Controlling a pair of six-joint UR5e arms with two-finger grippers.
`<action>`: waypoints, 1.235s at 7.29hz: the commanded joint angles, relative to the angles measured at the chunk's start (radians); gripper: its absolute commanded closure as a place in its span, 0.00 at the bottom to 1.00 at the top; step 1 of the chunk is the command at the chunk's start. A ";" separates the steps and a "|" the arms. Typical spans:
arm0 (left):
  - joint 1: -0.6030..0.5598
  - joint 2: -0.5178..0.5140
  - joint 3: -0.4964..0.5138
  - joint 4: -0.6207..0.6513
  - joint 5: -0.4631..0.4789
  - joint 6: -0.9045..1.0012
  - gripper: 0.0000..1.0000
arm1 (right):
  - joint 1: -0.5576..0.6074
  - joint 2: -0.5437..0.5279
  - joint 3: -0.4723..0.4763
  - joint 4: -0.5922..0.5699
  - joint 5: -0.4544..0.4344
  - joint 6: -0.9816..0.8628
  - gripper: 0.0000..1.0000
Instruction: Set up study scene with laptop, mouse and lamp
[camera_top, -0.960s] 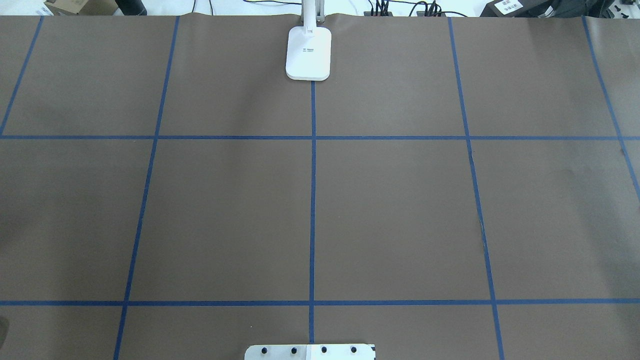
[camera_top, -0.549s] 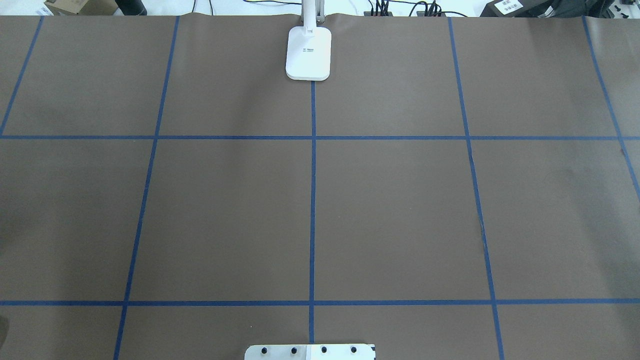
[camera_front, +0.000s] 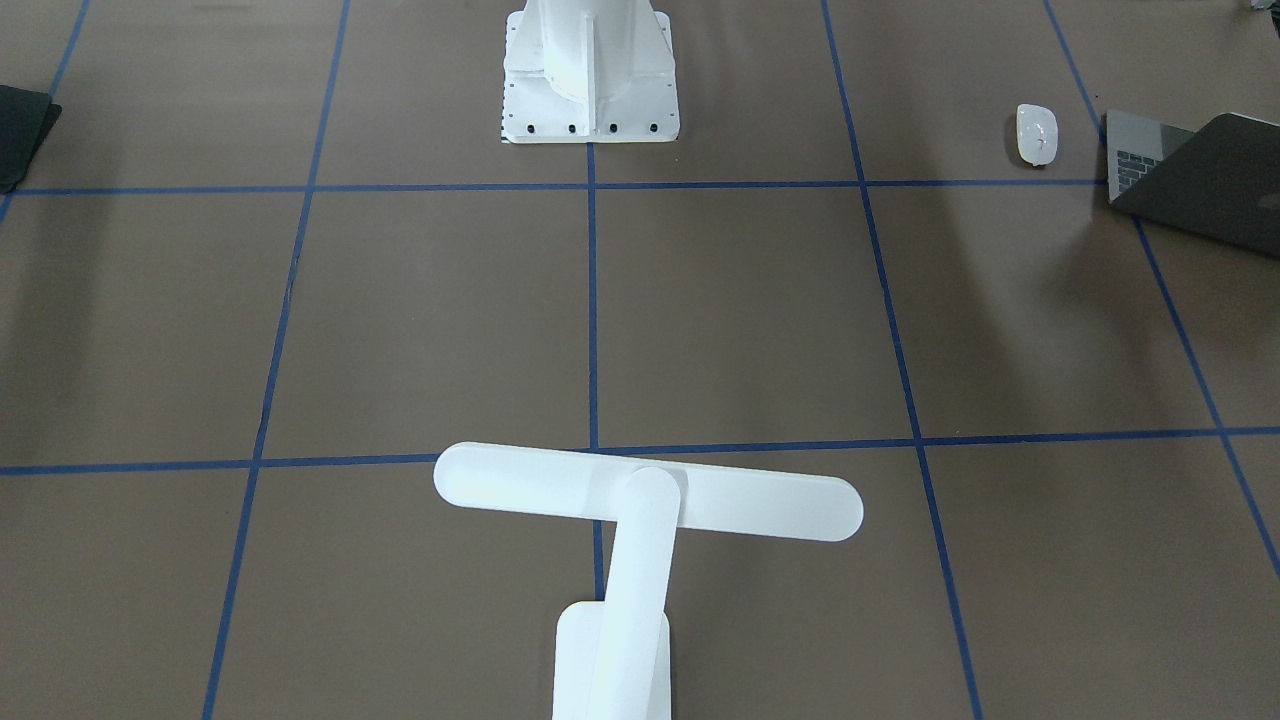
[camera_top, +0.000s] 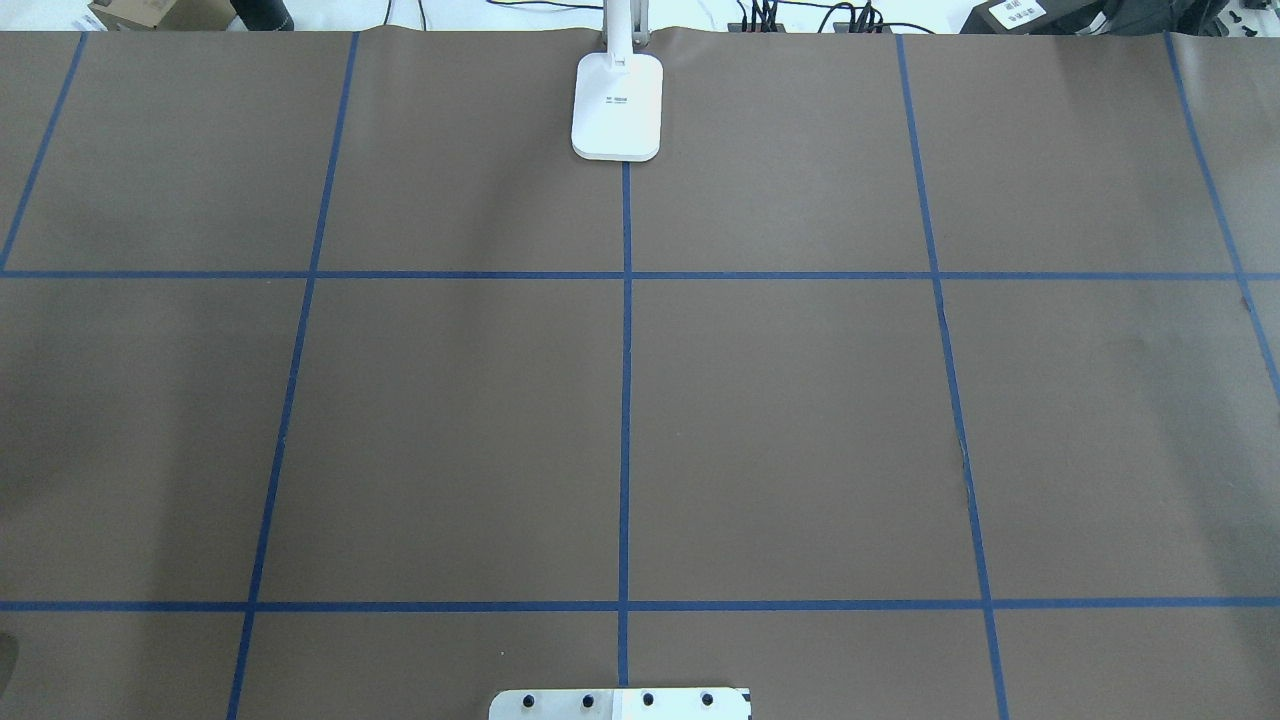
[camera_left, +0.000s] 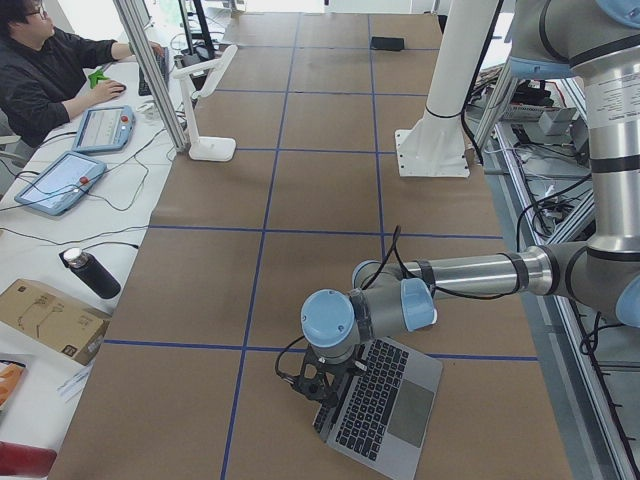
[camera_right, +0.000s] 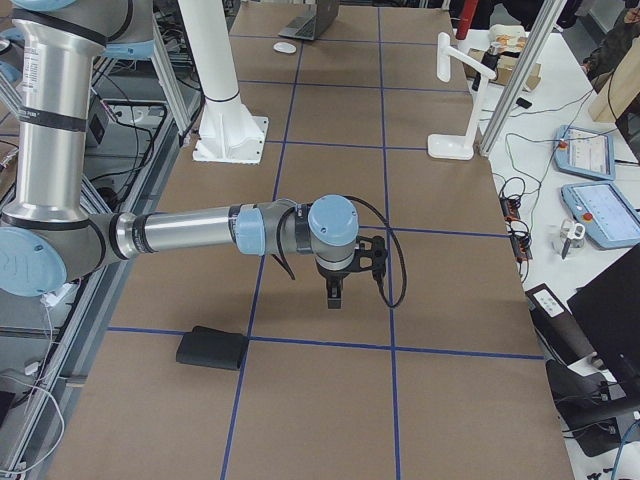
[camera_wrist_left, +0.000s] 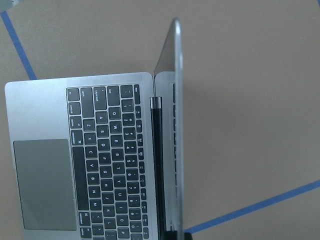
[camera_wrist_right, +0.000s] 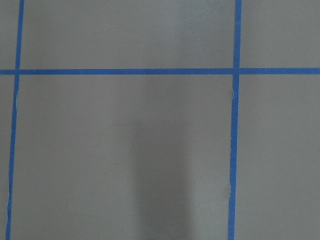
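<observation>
Barely begun, I judge: the open laptop (camera_left: 385, 405) lies at the counter's (camera_top: 800, 400) left end under the left tool (camera_left: 320, 385), the mouse (camera_front: 1036, 134) just beside it and the lamp (camera_front: 648, 492) well apart at the far edge, with that tool closed on the laptop's lid and the right tool (camera_right: 335, 295) wide apart.

We see bare brown table (camera_front: 750, 320) across the front view's middle; the lamp (camera_front: 640, 500) bars the lower centre, the white pedestal (camera_front: 590, 70) the top centre, the mouse (camera_front: 1036, 134) and open laptop (camera_front: 1200, 185) the upper right.
</observation>
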 joint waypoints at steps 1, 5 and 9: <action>-0.002 -0.034 -0.078 0.124 0.002 -0.001 1.00 | 0.000 -0.001 -0.003 0.000 0.000 0.000 0.01; 0.000 -0.236 -0.101 0.327 -0.001 -0.056 1.00 | 0.003 -0.026 0.006 0.000 0.000 0.000 0.01; 0.058 -0.362 -0.129 0.372 -0.007 -0.305 1.00 | 0.005 -0.049 0.006 0.002 0.000 0.000 0.01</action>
